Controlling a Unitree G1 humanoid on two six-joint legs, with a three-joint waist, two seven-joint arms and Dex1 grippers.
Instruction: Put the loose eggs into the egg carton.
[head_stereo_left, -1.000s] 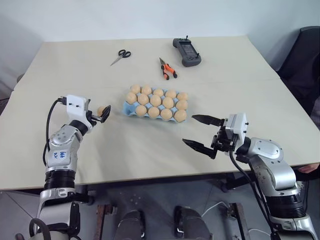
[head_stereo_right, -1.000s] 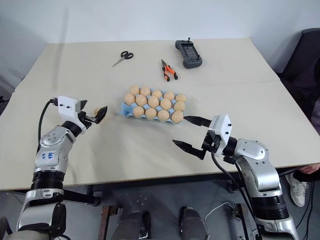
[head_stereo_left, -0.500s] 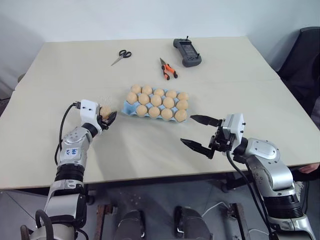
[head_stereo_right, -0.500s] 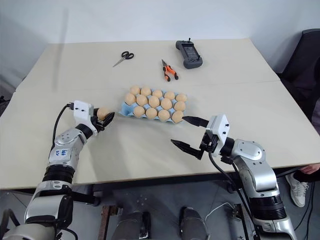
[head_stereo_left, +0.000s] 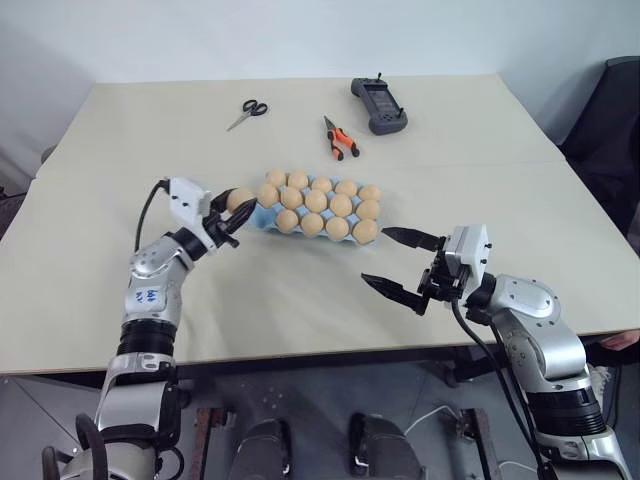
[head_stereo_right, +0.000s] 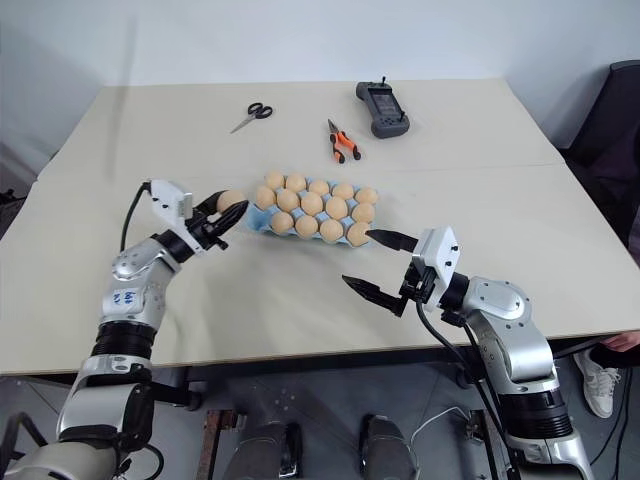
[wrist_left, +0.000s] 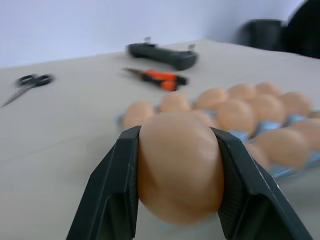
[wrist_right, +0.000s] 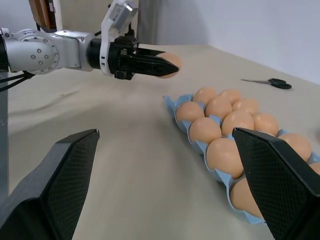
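One egg (head_stereo_left: 239, 198) sits clamped in the left end effector (head_stereo_left: 235, 209) beside the egg carton (head_stereo_left: 258, 214) for placing; the right end effector (head_stereo_left: 397, 263) hangs open.

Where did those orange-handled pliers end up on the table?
The pliers lie on the far side of the table, beyond the egg carton, between the scissors on the robot's left and the black handheld controller on its right.

Beige table (head_stereo_left: 300, 300): egg carton (head_stereo_left: 262, 217), scissors (head_stereo_left: 246, 112), pliers (head_stereo_left: 340, 138), remote (head_stereo_left: 379, 104)
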